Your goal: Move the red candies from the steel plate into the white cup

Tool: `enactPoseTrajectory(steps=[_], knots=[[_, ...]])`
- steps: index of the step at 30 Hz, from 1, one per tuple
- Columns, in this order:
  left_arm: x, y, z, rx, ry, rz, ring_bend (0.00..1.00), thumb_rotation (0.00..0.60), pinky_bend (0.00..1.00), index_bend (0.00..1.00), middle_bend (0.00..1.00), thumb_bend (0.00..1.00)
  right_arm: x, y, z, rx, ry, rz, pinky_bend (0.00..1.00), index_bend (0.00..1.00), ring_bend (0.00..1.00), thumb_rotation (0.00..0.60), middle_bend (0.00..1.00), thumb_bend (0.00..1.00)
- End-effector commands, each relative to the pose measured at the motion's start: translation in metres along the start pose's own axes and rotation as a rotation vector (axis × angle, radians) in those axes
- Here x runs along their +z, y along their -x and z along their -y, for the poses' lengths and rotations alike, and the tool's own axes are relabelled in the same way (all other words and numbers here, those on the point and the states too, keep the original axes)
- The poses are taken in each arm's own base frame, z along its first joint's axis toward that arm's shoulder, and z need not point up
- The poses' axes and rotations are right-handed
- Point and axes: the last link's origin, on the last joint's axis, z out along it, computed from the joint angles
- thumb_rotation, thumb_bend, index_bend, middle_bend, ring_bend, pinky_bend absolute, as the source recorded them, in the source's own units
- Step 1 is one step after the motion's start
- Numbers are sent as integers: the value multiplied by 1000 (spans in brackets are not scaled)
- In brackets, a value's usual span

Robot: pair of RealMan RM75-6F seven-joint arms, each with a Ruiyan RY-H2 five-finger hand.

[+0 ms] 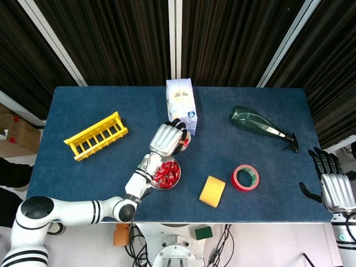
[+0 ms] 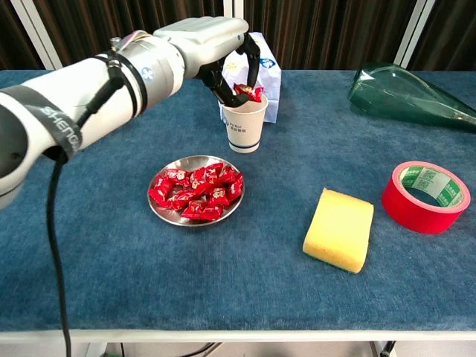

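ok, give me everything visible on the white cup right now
The white cup is a small paper-looking cup with faint print on its side, standing upright on the blue table just in front of the white bag and behind the steel plate. Head view shows red candies already inside. The left robot hand holds a red candy right over its rim; whether the candy or the fingers touch the cup is unclear.
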Motion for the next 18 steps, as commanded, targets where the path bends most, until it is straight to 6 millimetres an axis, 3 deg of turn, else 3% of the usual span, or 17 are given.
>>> enactPoseTrajectory(steps=[1, 5, 11, 18], knots=[[14, 4, -7, -8, -3, 0, 154, 600, 333, 637, 281, 418, 0, -1, 0, 3, -2, 0, 0, 0, 0, 600, 0, 289], [20, 8, -2, 2, -28, 2, 154, 600, 333, 606, 281, 417, -1, -3, -2, 10, -5, -5, 0, 0, 0, 600, 0, 289], [20, 9, 5, 10, -55, 16, 154, 600, 325, 353, 270, 416, -1, -4, -4, 15, -1, -2, 0, 0, 0, 600, 0, 289], [10, 2, 10, 14, -59, 11, 154, 600, 324, 301, 268, 416, -2, -3, -2, 10, -3, -2, 0, 0, 0, 600, 0, 289]])
